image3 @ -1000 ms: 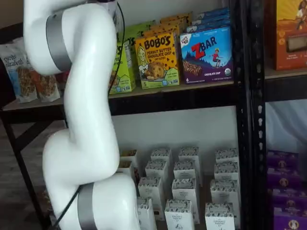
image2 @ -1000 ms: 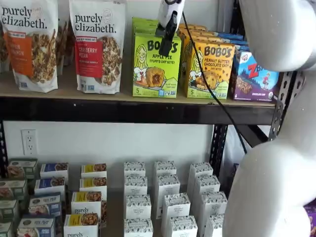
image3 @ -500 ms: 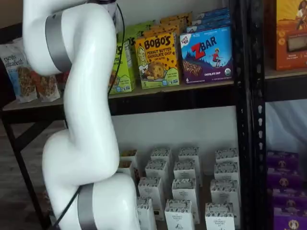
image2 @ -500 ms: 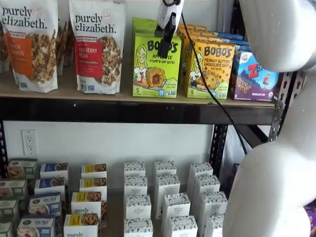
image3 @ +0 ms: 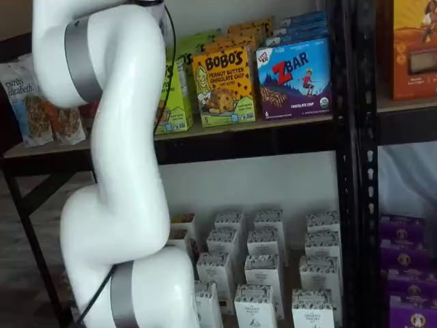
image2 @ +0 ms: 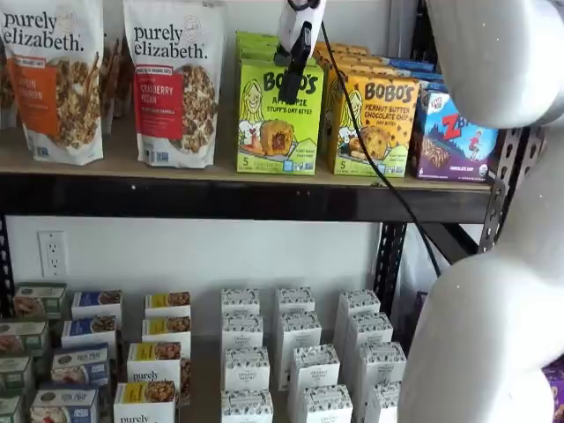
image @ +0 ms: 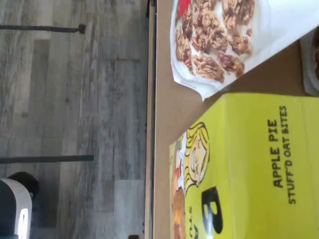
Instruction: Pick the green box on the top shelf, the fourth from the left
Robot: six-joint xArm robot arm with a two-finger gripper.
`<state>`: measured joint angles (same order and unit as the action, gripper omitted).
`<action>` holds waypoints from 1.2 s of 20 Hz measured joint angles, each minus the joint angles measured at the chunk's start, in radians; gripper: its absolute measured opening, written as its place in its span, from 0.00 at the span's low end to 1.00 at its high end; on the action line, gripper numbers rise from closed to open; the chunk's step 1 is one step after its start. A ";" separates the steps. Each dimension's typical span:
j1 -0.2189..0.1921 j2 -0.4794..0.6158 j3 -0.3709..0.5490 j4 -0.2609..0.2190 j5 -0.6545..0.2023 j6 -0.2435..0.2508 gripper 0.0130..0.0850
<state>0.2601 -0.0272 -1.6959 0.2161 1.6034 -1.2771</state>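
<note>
The green box [image2: 278, 119], a lime Bobo's Apple Pie carton, stands upright on the top shelf [image2: 220, 179] between a granola bag and a yellow-orange Bobo's carton. In a shelf view the arm hides most of the green box [image3: 176, 102]. My gripper [image2: 289, 86] hangs from the view's top edge in front of the box's upper face. Its black fingers show side-on with no gap visible. The wrist view looks down on the green box [image: 259, 164] and the shelf's tan board [image: 167, 114].
Purely Elizabeth granola bags [image2: 174, 84] stand left of the green box. A yellow-orange Bobo's carton [image2: 374, 123] and a ZBar box [image2: 454, 132] stand to its right. A black cable [image2: 379, 167] trails from the gripper. My white arm [image3: 123, 171] fills the foreground. White cartons [image2: 300, 361] fill the lower shelf.
The gripper has crept slightly down and to the left in front of the green box's top. The boxes have not moved.
</note>
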 joint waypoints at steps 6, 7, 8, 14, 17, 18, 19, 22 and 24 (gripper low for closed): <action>0.001 0.003 -0.005 0.005 0.005 0.001 1.00; 0.000 0.004 -0.007 0.006 0.006 0.002 1.00; 0.000 0.004 -0.007 0.006 0.007 0.002 1.00; 0.003 -0.007 0.010 -0.001 -0.012 0.002 0.94; 0.004 -0.010 0.016 -0.001 -0.018 0.003 0.83; 0.005 -0.010 0.017 -0.002 -0.019 0.003 0.83; 0.005 -0.011 0.018 -0.003 -0.020 0.003 0.78; 0.005 -0.012 0.020 -0.002 -0.019 0.004 0.67; 0.006 -0.010 0.017 -0.002 -0.013 0.004 0.67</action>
<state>0.2656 -0.0372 -1.6785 0.2137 1.5904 -1.2732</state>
